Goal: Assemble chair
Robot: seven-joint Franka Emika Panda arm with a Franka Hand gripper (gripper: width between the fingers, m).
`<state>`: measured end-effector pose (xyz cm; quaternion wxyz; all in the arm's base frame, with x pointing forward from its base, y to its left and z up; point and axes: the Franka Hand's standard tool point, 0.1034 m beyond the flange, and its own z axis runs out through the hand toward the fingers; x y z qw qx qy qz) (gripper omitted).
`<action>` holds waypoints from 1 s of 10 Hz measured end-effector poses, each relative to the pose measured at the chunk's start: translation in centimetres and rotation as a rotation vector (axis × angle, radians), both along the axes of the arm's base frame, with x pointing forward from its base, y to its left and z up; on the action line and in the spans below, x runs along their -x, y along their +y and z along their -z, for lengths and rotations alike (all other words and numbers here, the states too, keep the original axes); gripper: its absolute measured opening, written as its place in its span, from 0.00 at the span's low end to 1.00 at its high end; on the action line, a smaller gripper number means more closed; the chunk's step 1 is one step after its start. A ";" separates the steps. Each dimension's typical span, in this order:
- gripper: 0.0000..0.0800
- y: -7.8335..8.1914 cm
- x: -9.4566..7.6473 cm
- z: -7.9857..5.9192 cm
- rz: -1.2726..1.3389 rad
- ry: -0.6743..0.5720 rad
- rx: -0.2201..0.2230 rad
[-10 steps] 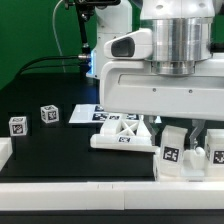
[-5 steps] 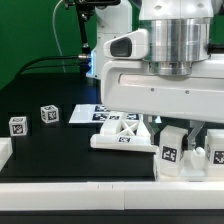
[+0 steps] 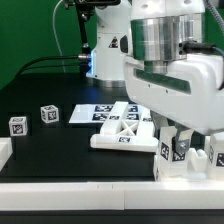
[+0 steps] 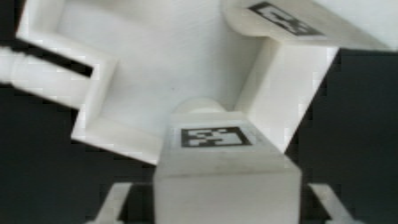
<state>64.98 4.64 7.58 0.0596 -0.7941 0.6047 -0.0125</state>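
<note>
My gripper (image 3: 177, 142) hangs low at the exterior view's right, shut on a chunky white chair block (image 3: 170, 154) with a black-and-white tag. In the wrist view that tagged block (image 4: 215, 165) fills the gap between both fingers (image 4: 125, 200). Just past it lies a larger white chair part (image 4: 169, 75) with a stepped outline and a tag near its far corner; the block seems to touch it. An X-braced chair panel (image 3: 122, 134) lies flat at mid-table. Two small tagged cubes (image 3: 48, 114) (image 3: 17, 125) stand apart at the left.
The marker board (image 3: 92, 113) lies behind the X-braced panel. A plain white edge block (image 3: 5, 151) sits at the front left. Another white tagged part (image 3: 217, 156) stands right of the held block. The arm's base (image 3: 105, 50) rises at the back.
The wrist and arm body have turned. The held block stays at about the same spot. The jaws have closed a little further.
</note>
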 end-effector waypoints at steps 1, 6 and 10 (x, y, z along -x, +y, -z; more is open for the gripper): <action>0.36 0.0 0.0 0.0 0.002 0.000 0.000; 0.79 0.1 0.0 -0.6 -0.526 -0.011 0.056; 0.81 0.0 0.0 -0.6 -0.867 -0.031 0.094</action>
